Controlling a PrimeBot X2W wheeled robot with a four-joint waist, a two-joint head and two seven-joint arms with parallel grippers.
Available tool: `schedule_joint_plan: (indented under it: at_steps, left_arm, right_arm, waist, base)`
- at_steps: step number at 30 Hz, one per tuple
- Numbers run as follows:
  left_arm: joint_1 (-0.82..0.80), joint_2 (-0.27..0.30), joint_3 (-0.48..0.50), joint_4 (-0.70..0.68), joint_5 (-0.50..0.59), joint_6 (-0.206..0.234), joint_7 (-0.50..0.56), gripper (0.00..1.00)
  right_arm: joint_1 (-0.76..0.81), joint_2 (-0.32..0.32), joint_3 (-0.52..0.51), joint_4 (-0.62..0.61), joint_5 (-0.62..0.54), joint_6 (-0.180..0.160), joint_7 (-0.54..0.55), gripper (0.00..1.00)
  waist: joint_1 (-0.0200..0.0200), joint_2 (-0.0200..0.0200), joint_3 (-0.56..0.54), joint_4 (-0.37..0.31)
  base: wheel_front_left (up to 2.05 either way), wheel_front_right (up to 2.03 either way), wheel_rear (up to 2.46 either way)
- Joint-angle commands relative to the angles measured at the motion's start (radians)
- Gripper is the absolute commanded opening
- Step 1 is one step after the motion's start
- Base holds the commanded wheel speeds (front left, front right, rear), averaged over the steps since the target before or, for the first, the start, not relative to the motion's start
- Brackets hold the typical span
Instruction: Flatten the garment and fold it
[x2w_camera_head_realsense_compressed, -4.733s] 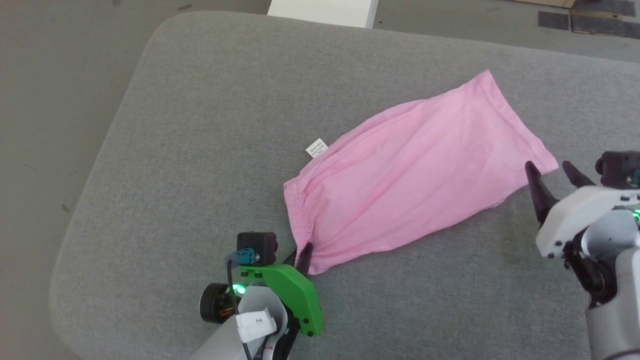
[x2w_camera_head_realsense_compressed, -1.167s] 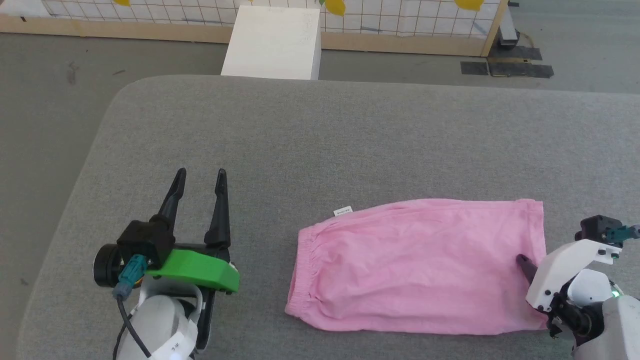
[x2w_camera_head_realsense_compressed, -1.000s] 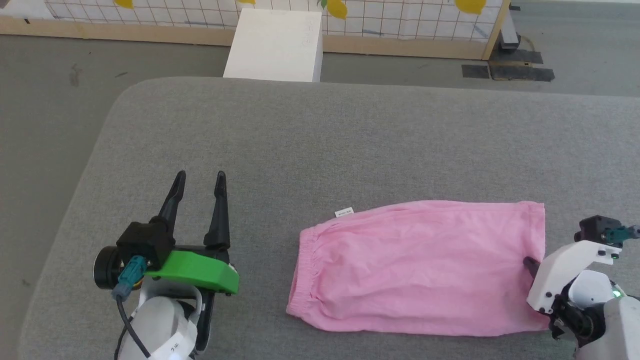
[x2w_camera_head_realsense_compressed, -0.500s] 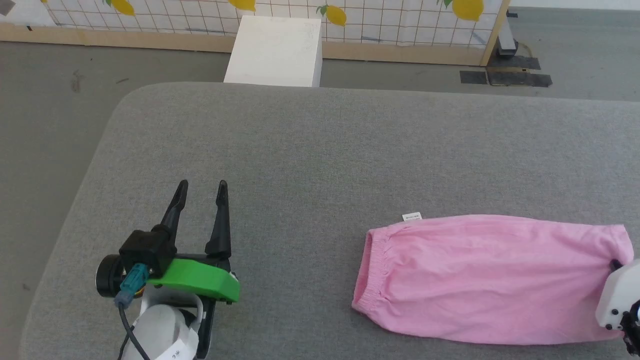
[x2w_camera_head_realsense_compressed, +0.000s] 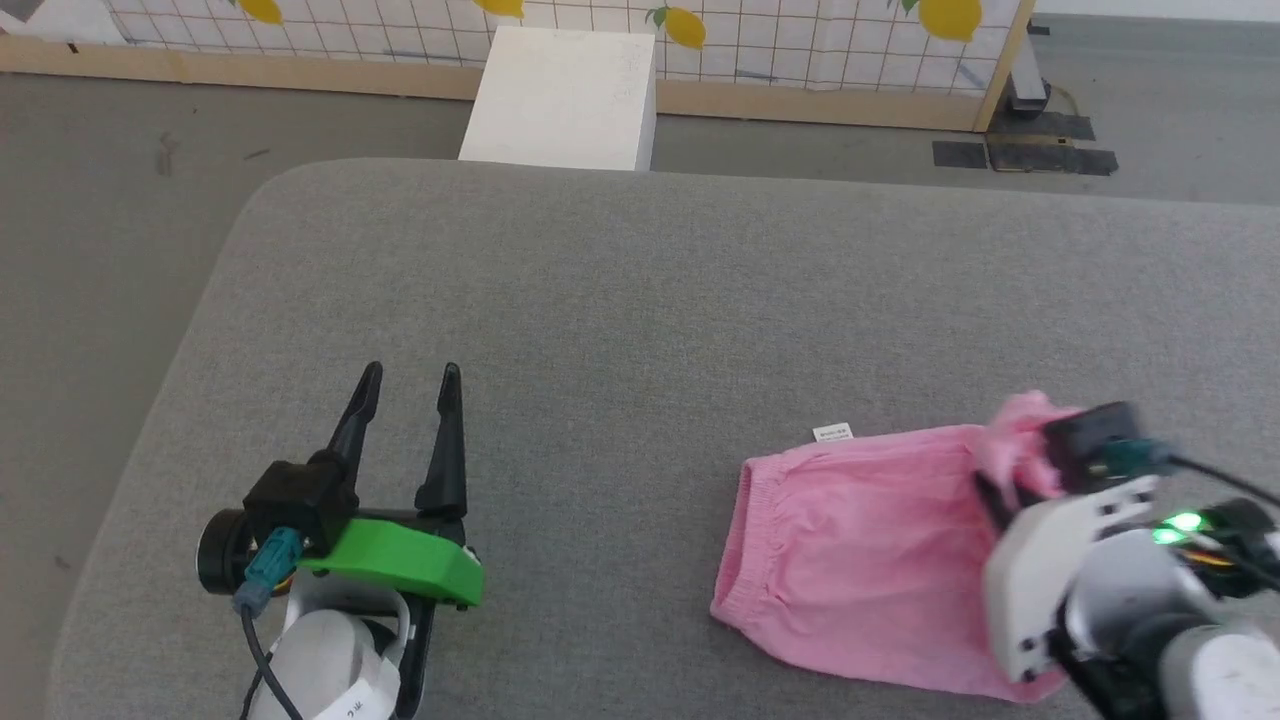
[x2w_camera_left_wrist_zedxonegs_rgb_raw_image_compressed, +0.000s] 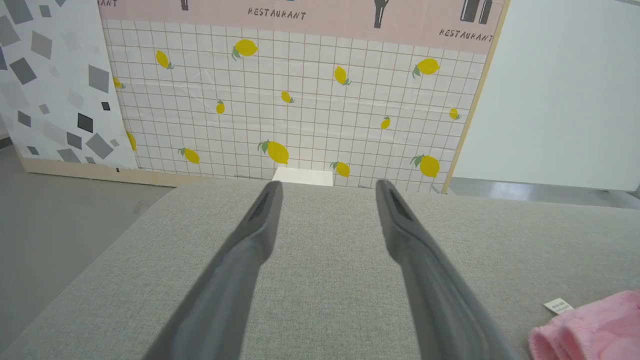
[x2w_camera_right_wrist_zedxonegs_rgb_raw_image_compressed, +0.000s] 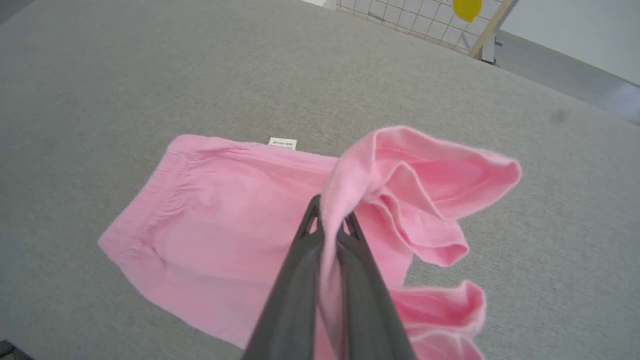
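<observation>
My right pincer (x2w_camera_right_wrist_zedxonegs_rgb_raw_image_compressed: 327, 222) clamps the raised hem of the garment (x2w_camera_head_realsense_compressed: 850, 560), lying lower right on the grey counter (x2w_camera_head_realsense_compressed: 600, 300); my left pincer (x2w_camera_head_realsense_compressed: 408, 375) hangs open, lower left. Bunched cloth could slip, folding crooked.

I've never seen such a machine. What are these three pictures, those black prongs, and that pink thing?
This is a robot with two arms, each ending in a gripper with two long dark fingers. One picture comes from a camera on its head, looking down at a grey padded surface. The other two come from wrist cameras looking along each gripper's fingers. The left gripper is open and empty. The right gripper is shut on one end of a pink garment, holding it above the surface; the rest, with its gathered edge and small white label, lies flat.
</observation>
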Motion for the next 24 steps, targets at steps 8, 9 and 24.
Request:
schedule_joint_plan:
  at_steps: [8, 9, 24]
  left_arm:
    - [-0.022, -0.005, -0.017, 0.004, -0.021, -0.002, -0.005, 1.0]
    - [-0.025, -0.005, -0.021, 0.004, -0.024, -0.001, -0.005, 1.0]
    - [-0.02, -0.005, -0.041, 0.02, -0.042, 0.008, -0.005, 1.0]
  right_arm:
    - [-0.154, -0.027, 0.313, 0.134, 0.041, -0.001, 0.048, 0.0]
    - [-0.177, -0.023, 0.343, 0.164, 0.048, -0.001, 0.043, 0.0]
    - [-0.275, 0.049, 0.448, 0.32, 0.257, -0.001, -0.116, 1.0]
  waist:
    - [0.0, -0.0001, 0.031, 0.021]
    - [0.0, -0.0001, 0.036, 0.025]
    - [0.0, -0.0001, 0.026, 0.045]
  base:
    - [0.0, 0.0, 0.0]
    - [0.0, 0.0, 0.0]
    - [0.0, 0.0, 0.0]
